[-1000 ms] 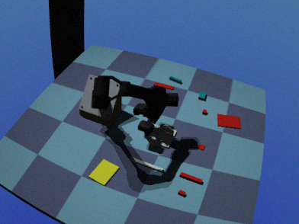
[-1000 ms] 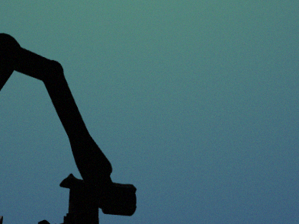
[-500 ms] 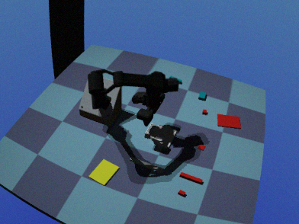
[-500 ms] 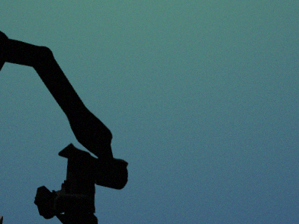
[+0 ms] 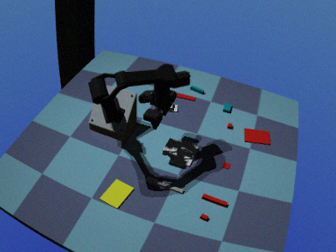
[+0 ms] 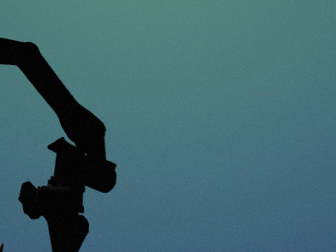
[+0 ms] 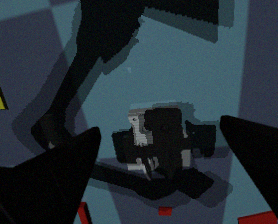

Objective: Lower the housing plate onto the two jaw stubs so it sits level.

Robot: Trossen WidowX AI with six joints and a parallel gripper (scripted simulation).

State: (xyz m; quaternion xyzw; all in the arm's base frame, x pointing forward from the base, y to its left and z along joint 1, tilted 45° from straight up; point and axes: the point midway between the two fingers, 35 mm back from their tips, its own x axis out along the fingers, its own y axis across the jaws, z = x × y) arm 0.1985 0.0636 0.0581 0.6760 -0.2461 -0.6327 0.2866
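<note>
1. The tool [image 5: 159, 112] [image 6: 65, 236] [image 7: 158, 127] stands wide open, with nothing between its fingers. In the wrist view its two dark fingertips frame the assembly from either side, apart from it.
2. The assembly [image 5: 181, 151] [image 7: 163, 145] sits on the table [image 5: 257, 220] [image 7: 200, 65], clear of the tool. The housing plate is somewhere in this cluster, but deep shadow hides its outline; whether it lies level and closed on the stubs, I cannot tell.
3. A small white piece [image 5: 174, 108] lies near the tool in the top view, partly hidden by it.
4. The arm [image 5: 143, 77] [image 6: 51, 83] reaches out from its grey base [image 5: 93, 123] and bends down to the tool.
5. Beyond the assembly lies a red square [image 5: 226, 165] [image 7: 165, 211], with a red plate [image 5: 257, 136] [image 7: 260, 219] farther out.
6. A pale bar [image 5: 177, 189] lies partly in the arm's shadow, between a yellow plate [image 5: 117, 193] [image 7: 2, 100] and a red bar [image 5: 215, 200] [image 7: 83, 213].
7. A teal bar [image 5: 197, 89] and a teal block [image 5: 227, 107] lie apart on the table's far side.
8. A black pillar [image 5: 75, 34] rises behind the base.
</note>
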